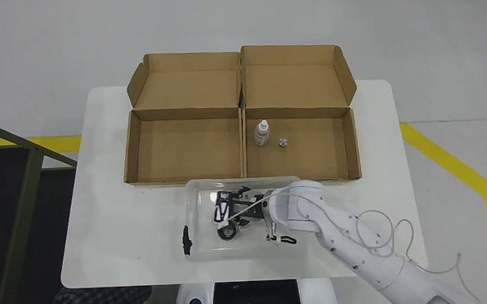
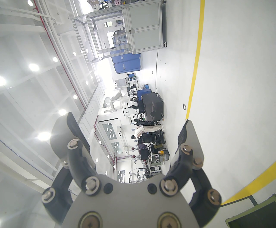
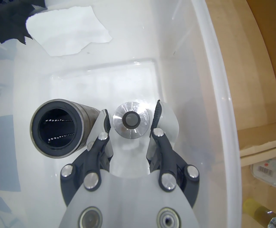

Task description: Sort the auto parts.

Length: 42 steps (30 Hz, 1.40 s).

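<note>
The white table is lit brightly and evenly from overhead. Only soft, short shadows are cast inside the cardboard boxes beyond the clear bin. In the right wrist view, streaks of glare are seen on the bin's wall, and bright reflections on the silver round part on its floor. In the left wrist view, the ceiling lamps are blown out, and the yellow floor line is bowed by lens distortion.

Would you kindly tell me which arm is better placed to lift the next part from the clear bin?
Right. The right gripper sits low inside the bin, fingers open on either side of a small silver part. The left gripper, open too, faces away from the table.
</note>
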{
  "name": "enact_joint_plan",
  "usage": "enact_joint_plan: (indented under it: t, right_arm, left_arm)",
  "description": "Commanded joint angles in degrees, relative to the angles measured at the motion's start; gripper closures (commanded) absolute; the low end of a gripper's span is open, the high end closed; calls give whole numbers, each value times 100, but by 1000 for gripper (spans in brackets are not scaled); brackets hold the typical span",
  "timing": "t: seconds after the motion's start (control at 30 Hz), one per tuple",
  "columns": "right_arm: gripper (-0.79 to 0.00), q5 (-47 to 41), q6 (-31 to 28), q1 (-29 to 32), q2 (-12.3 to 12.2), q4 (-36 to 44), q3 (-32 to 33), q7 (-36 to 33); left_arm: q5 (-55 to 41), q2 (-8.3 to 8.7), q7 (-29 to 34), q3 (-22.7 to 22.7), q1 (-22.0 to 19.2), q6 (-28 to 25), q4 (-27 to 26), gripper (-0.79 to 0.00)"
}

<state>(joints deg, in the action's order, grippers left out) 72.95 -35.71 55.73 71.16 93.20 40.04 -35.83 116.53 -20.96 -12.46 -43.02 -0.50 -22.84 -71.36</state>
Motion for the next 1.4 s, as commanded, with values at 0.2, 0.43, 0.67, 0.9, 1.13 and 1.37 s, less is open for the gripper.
enact_joint_plan:
  t: [0.2,0.43,0.67,0.9,1.13,1.37]
  right_arm:
    - [0,-12,-21,-39,32,-51,-18,2]
    - [0,-66,-107,65,-3,230,110,12]
    - [0,-127,-147,287,-84,684,380,143]
    - [0,-202,-151,541,-163,1152,680,422]
    - [0,-506,-158,764,-225,1491,997,754]
    - [0,-805,-149,882,-284,1800,1396,1032]
  left_arm:
    - [0,0,0,0,0,0,0,-785]
    - [0,0,0,0,0,0,0,-785]
    - [0,0,0,0,0,0,0,-785]
    - [0,0,0,0,0,0,0,-785]
    - [0,0,0,0,0,0,0,-785]
    - [0,0,0,0,0,0,0,-785]
